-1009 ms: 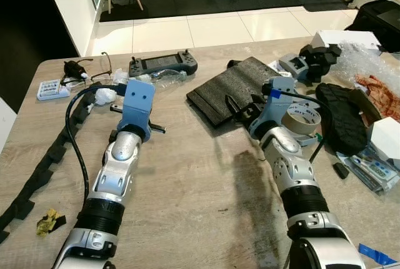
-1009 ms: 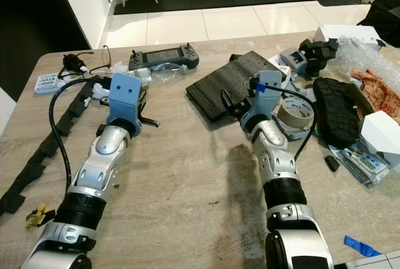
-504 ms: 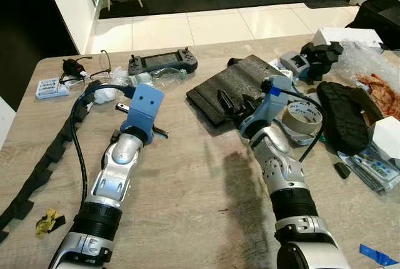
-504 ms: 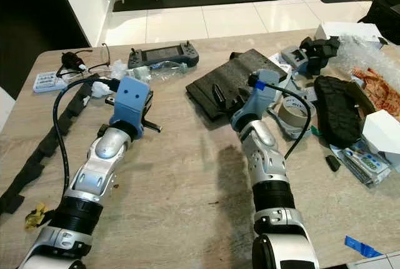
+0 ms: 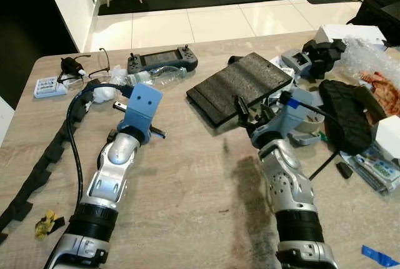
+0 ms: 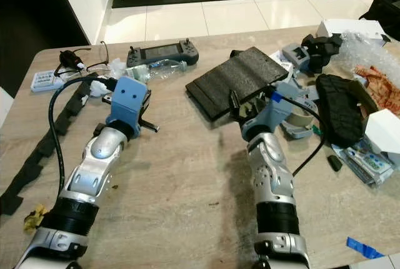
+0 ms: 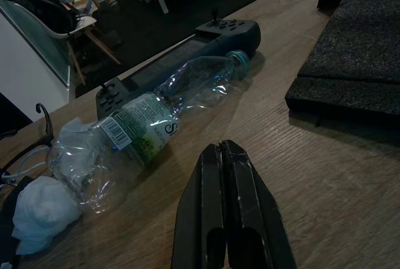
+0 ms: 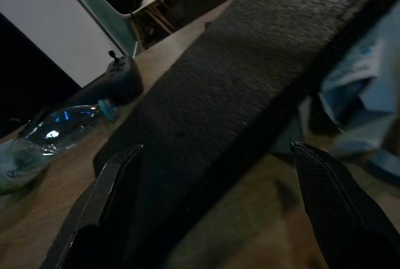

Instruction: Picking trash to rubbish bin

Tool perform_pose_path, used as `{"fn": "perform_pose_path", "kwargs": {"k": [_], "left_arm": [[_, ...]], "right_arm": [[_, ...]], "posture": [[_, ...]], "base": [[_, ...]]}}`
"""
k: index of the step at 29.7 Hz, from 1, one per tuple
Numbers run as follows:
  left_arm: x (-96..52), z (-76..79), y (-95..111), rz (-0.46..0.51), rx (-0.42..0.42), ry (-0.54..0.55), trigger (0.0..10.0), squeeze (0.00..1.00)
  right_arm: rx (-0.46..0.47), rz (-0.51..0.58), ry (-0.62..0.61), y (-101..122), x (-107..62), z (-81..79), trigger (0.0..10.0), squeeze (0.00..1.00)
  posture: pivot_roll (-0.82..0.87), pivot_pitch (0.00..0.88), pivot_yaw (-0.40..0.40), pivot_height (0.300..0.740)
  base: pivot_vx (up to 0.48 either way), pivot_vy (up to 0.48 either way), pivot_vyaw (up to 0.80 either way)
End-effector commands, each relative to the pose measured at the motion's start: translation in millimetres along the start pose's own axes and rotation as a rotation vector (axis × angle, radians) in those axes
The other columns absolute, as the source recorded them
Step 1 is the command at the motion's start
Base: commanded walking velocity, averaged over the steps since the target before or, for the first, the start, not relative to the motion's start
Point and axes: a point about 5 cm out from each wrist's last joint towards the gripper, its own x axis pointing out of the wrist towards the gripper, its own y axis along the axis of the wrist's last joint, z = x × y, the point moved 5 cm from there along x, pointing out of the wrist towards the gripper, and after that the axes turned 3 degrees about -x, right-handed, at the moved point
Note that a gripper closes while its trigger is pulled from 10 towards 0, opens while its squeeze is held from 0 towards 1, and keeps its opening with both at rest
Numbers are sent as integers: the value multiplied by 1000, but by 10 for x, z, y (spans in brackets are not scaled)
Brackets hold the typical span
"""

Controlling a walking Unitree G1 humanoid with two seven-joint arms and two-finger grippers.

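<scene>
A crushed clear plastic bottle (image 7: pixel 169 100) lies on the wooden table (image 5: pixel 187 181) in front of a handheld game controller (image 5: pixel 162 61). My left gripper (image 7: pixel 224 156) is shut and empty, pointing at the bottle from a short way off. A crumpled white tissue (image 5: pixel 103 94) lies beside the bottle. My right gripper (image 8: pixel 215 156) is open wide at the near edge of a black foam slab (image 5: pixel 240 84), with one finger (image 8: pixel 119 181) to each side of it. Whether the fingers touch the slab I cannot tell.
A long black foam strip (image 5: pixel 44 169) and a yellow scrap (image 5: pixel 47 222) lie at the left. To the right are a tape roll (image 5: pixel 306 119), a black padded piece (image 5: pixel 344 116), bubble wrap (image 5: pixel 369 53) and boxes. Glasses (image 5: pixel 94 69) sit at the back left.
My right gripper has moved slightly to the right along the foam slab's front edge, its wrist swinging right. The left arm has barely moved. The camera has shifted slightly.
</scene>
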Motion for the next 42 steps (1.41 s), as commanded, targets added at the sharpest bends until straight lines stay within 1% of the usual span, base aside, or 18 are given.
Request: {"fn": "perform_pose_path", "kwargs": {"k": [1,5,9,10,11,12,13,18,21,25,28,30,31,32,33,35,38,42], "left_arm": [[-36,-3,-55,-21,25,-12,10000,0],[-40,-3,-53,-21,35,-20,10000,0],[-31,2,-48,-20,39,-22,10000,0],[-26,9,-43,-19,41,-24,10000,0],[-22,12,-38,-18,42,-25,10000,0],[-22,12,-38,-18,42,-25,10000,0],[-19,16,-30,-16,44,-27,10000,0],[-19,18,-13,-11,54,-34,10000,0],[-9,30,15,1,62,-42,10000,0],[-2,54,70,27,45,-64,10000,0],[-15,94,103,44,8,-99,10000,0],[-70,228,179,76,-93,-206,10000,0],[-70,228,179,76,-93,-206,10000,0],[-116,321,238,98,-139,-282,10000,0],[-191,453,296,119,-161,-386,10000,0],[-291,615,346,130,-184,-509,10000,0],[-354,745,389,130,-214,-594,10000,0],[-395,833,401,126,-210,-646,10000,0]], "right_arm": [[27,-18,-34,-40,-46,55,10000,1000],[83,-32,-104,-98,-123,145,10000,1000],[128,-41,-143,-138,-125,224,10000,1000],[140,-48,-161,-155,-115,273,10000,376],[145,-53,-173,-163,-107,304,10000,251],[145,-53,-173,-163,-107,304,10000,251],[159,-55,-175,-163,-91,326,10000,0],[176,-64,-164,-149,11,349,10000,0],[200,-81,-153,-159,131,342,10000,0],[220,-125,-129,-211,230,315,10000,0],[226,-134,-130,-216,270,321,10000,0],[247,-138,-122,-207,302,315,10000,0],[247,-138,-122,-207,302,315,10000,0],[253,-140,-117,-200,322,314,10000,0],[253,-144,-116,-195,344,320,10000,0],[248,-151,-115,-192,377,331,10000,0],[249,-166,-108,-199,434,336,10000,0],[244,-194,-83,-213,483,306,10000,0]], "posture": [[-40,117,43,740],[-38,110,46,740],[-37,105,49,740],[-37,105,49,740],[-29,103,50,740],[-29,103,50,740],[-29,103,50,740],[-23,99,56,740],[-21,98,60,740],[-13,97,60,740],[-7,94,60,740],[-7,94,60,740],[-7,94,60,740],[-8,94,61,740],[-6,94,62,740],[-6,94,62,740],[-5,95,65,740],[-5,96,64,740]], "base": [[0,0,0],[0,0,0],[0,0,0],[0,0,0],[0,0,0],[0,0,0],[0,0,0],[0,0,0],[0,0,0],[0,0,0],[0,0,0],[0,0,0],[0,0,0],[0,0,0],[0,0,0],[0,0,0],[0,0,0],[0,0,0]]}}
